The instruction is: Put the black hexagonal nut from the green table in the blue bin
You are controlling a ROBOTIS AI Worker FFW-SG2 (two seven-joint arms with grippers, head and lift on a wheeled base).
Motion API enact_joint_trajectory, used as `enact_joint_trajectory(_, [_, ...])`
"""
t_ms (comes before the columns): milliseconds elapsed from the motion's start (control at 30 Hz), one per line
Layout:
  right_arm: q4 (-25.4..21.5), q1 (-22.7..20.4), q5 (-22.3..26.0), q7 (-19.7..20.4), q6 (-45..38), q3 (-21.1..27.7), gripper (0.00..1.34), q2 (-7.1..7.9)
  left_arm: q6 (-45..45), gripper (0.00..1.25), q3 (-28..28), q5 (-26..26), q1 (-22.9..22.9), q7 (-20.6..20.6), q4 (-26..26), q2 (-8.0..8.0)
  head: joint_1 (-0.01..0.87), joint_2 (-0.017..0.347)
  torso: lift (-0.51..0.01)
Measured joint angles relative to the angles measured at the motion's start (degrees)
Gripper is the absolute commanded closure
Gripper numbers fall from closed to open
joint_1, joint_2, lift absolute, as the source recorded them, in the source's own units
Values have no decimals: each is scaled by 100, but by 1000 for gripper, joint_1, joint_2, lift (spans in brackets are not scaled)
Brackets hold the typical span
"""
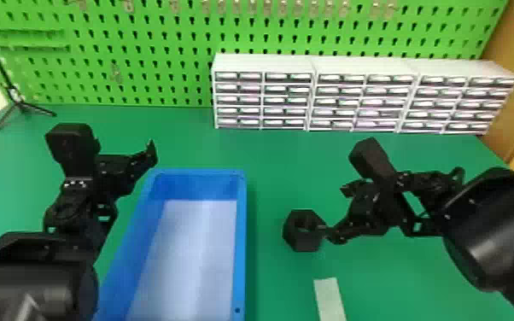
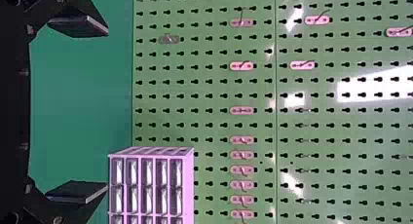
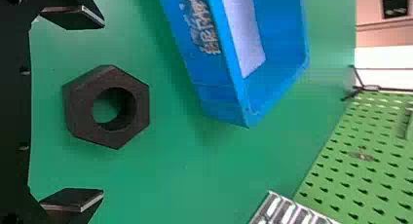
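Apparently, the hexagonal nut (image 1: 296, 242) lay on the worktop (image 1: 277, 158), at the blue bin's (image 1: 240, 239) 3 o'clock. Right fingers (image 3: 73, 18) and left fingers (image 2: 80, 26): apart. Risk: off-centre lowering could knock the nut. Head view: fingertip overlapped its 3 o'clock edge; right wrist view: clearance beside both fingers.

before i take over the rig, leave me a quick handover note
Left gripper: open, holding nothing.
Right gripper: open, still short of the black hexagonal nut, not gripping it.
Nut: on the green table, to the right of the blue bin.
Done: right gripper is nearing the nut; nut not yet binned.
Remaining: reach it, close on it, lift, release in the bin.
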State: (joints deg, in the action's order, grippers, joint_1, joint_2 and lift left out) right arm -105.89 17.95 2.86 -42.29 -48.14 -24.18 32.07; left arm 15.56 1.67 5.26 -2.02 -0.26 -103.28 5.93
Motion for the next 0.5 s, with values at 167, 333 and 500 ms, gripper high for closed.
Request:
enact_joint_trajectory(167, [2, 135, -224, -237, -86, -283, 82, 187, 0, 160, 2, -7, 0, -8, 0, 3, 683, 28, -96])
enact_joint_trajectory(333, [11, 232, -541, -548, -132, -502, 82, 337, 0, 160, 2, -8, 0, -9, 0, 6, 683, 28, -96])
enact_joint_trajectory(500, [40, 255, -872, -866, -150, -572, 82, 375, 0, 160, -5, -8, 0, -9, 1, 14, 683, 28, -96])
